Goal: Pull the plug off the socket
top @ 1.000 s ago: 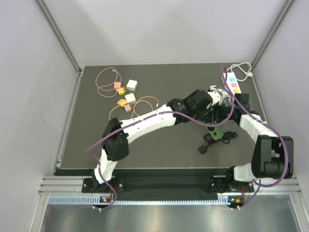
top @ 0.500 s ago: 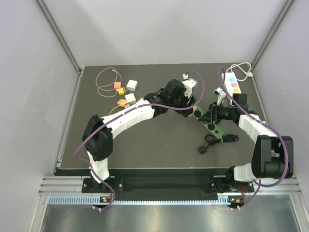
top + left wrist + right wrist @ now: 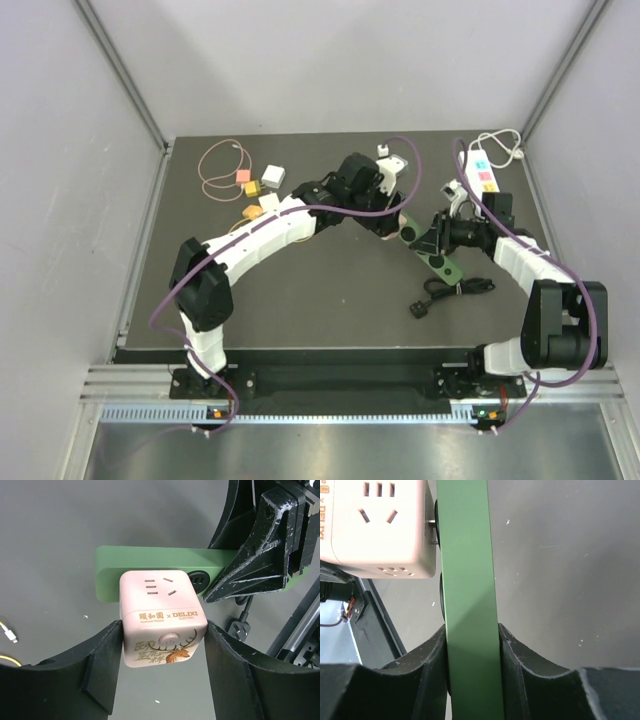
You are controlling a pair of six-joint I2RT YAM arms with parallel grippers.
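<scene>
Firmly, the left jaws gripped the pink cube plug (image 3: 162,625), prongs facing the green socket strip (image 3: 145,562); the right jaws clamped that strip, its long axis diagonal, near the tabletop's (image 3: 300,300) right edge.

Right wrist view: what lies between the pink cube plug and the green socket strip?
A narrow gap crossed by metal prongs, shown in the right wrist view. The pink plastic cube plug stands just off the long green plastic socket strip.
</scene>
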